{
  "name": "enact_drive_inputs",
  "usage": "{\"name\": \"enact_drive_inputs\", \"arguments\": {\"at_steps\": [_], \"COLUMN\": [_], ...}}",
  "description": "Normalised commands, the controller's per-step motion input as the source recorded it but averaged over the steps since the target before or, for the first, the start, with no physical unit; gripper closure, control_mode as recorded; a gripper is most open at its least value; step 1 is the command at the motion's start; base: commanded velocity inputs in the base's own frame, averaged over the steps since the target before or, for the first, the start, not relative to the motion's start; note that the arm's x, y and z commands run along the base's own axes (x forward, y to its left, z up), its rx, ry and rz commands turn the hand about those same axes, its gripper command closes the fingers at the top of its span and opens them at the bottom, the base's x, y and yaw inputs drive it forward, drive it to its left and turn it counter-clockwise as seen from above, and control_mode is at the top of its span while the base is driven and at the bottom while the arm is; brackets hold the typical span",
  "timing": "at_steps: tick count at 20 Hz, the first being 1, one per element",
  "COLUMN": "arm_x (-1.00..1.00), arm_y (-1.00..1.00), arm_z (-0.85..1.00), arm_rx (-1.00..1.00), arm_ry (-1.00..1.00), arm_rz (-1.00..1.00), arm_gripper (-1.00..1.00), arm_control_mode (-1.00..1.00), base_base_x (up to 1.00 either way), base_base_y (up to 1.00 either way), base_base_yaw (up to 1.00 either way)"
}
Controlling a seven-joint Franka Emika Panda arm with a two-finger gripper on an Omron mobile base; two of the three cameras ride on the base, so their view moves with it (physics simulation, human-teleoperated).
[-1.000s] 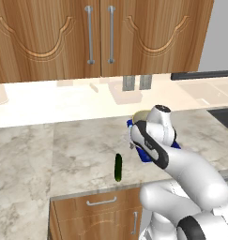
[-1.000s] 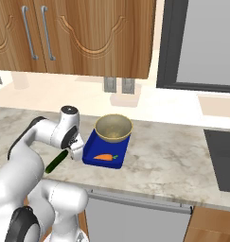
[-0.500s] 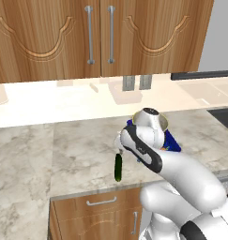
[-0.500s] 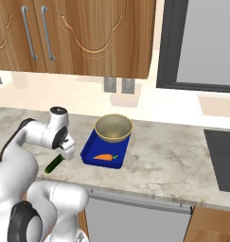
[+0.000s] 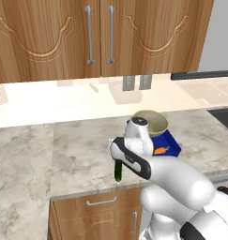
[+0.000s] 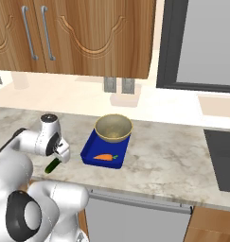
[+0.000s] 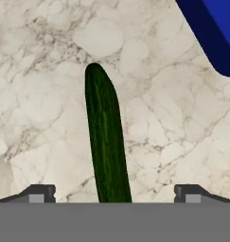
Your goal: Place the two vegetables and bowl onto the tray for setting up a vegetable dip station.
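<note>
**Two vegetables, one bowl, one tray counted on the marble worktop**

Two vegetables were seen: one slim, dark green cucumber [image 7: 106, 142] with a faintly striped skin and a rounded tip, and one small orange carrot [image 6: 104, 157] with a green top. One bowl [image 6: 113, 128] was counted, round and tan with a paler rim and an olive-brown inside. One tray [image 6: 91, 152] was counted, shallow, rectangular, deep blue, with a low rim and rounded corners.

The carrot was laid inside the tray, towards its front edge, and the bowl was set on the tray's rear half. The cucumber was left flat on the pale, veined marble worktop [image 6: 173, 160], near the worktop's front edge and just beside the tray's left side, apart from it.

One gripper [image 7: 111, 194] was held low over the cucumber, its two dark fingertips [image 7: 38, 193] spread wide on either side of the cucumber's near end, with stone visible between each tip and the skin; nothing was gripped.

Behind the worktop, wooden cabinet doors [image 5: 101, 37] with two metal bar handles were visible.
</note>
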Motion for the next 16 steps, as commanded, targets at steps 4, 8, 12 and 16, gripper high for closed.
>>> {"name": "enact_drive_inputs", "arguments": {"at_steps": [4,8,12,16], "arm_x": [0.14,0.17,0.26,0.15], "arm_y": [0.00,0.16,0.36,0.16], "arm_z": [-0.44,-0.22,-0.14,-0.10], "arm_rx": [-0.08,-0.06,-0.08,-0.04], "arm_ry": [-0.02,0.00,0.11,0.13], "arm_rz": [-0.09,-0.03,0.00,0.00], "arm_gripper": [-1.00,-1.00,-1.00,-1.00], "arm_control_mode": [-1.00,-1.00,-1.00,-1.00], "base_base_x": [0.00,0.00,0.00,0.00], "base_base_y": [0.00,0.00,0.00,0.00], "base_base_yaw": [0.00,0.00,0.00,0.00]}}
